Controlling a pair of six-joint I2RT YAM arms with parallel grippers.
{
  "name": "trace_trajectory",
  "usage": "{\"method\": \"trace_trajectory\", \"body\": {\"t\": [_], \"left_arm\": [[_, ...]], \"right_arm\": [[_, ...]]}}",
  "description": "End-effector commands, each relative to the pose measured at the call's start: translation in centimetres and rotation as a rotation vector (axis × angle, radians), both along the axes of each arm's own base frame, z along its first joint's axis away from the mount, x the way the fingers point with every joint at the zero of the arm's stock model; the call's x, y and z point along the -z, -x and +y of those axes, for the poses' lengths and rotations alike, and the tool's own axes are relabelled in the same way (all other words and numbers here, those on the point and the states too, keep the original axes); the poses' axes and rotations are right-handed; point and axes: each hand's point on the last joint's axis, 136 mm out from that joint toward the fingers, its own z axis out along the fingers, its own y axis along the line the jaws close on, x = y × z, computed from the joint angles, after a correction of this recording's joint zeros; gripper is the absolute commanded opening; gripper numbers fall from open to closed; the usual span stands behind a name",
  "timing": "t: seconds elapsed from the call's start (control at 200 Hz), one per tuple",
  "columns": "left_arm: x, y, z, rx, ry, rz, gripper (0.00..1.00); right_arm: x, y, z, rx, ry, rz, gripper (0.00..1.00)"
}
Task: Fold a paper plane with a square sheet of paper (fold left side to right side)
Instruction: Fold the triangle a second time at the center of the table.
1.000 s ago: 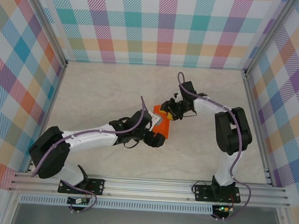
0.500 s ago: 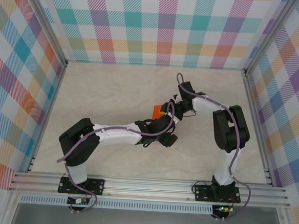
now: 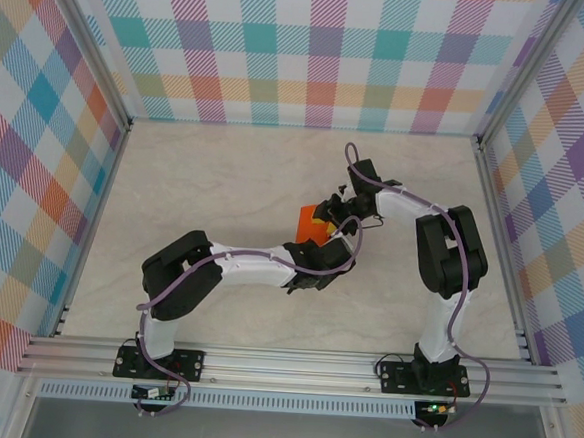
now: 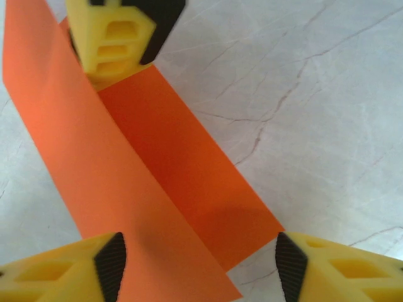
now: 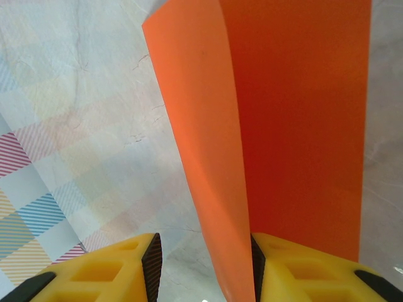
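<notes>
Currently the square sheet of paper [image 3: 309,220] lies near the centre of the desk [image 3: 204,183], partly folded, with one flap standing up along a crease. Right claw [image 5: 204,264]: jaws apart, the raised flap leaning against one finger [image 5: 302,270], not pinched. Left claw [image 4: 195,258]: released, jaws spread wide, straddling the sheet's end

Pale veined marble desk [image 3: 225,174]. Pastel plaid walls [image 3: 284,48] on three sides. Aluminium rails [image 3: 292,364] along near edge. Even light.
</notes>
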Motion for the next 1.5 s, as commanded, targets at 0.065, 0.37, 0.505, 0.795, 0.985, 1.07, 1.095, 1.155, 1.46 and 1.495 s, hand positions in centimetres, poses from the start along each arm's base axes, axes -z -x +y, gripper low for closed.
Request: {"method": "trace_trajectory", "body": {"t": [0.065, 0.37, 0.505, 0.795, 0.985, 1.07, 1.095, 1.155, 1.46, 1.495], "left_arm": [[-1.6, 0.0, 0.2, 0.004, -0.015, -0.059, 0.47], [-2.6, 0.6, 0.1, 0.030, 0.020, -0.046, 0.17], [-3.1, 0.8, 0.0, 0.034, 0.034, -0.046, 0.08], [-2.8, 1.2, 0.0, 0.027, 0.056, -0.011, 0.00], [-2.5, 1.6, 0.5, -0.004, 0.131, 0.062, 0.00], [-3.2, 1.2, 0.4, -0.021, 0.201, 0.074, 0.00], [-3.3, 1.0, 0.5, -0.024, 0.213, 0.084, 0.00], [-3.5, 0.8, 0.7, -0.031, 0.241, 0.104, 0.00], [-3.5, -0.6, 1.6, -0.088, 0.398, 0.230, 0.00], [-3.5, -0.8, 1.7, -0.095, 0.415, 0.243, 0.00]], "right_arm": [[-0.3, -0.1, 0.1, -0.015, -0.007, 0.006, 0.41], [0.0, 0.0, -0.2, -0.025, 0.013, 0.006, 0.41], [-0.3, -0.1, -0.2, -0.031, 0.011, -0.004, 0.41], [-4.1, -1.3, -0.8, -0.018, -0.005, -0.140, 0.56], [-7.8, -1.4, -4.5, 0.057, -0.011, -0.230, 0.69], [-8.4, -0.6, -6.8, 0.086, 0.010, -0.246, 0.71], [-8.4, -0.1, -7.4, 0.090, 0.019, -0.246, 0.71], [-8.2, 0.9, -8.8, 0.102, 0.038, -0.249, 0.62], [-3.9, 6.1, -7.4, 0.041, -0.064, -0.181, 0.24], [-3.3, 6.5, -6.8, 0.026, -0.064, -0.165, 0.21]]}}
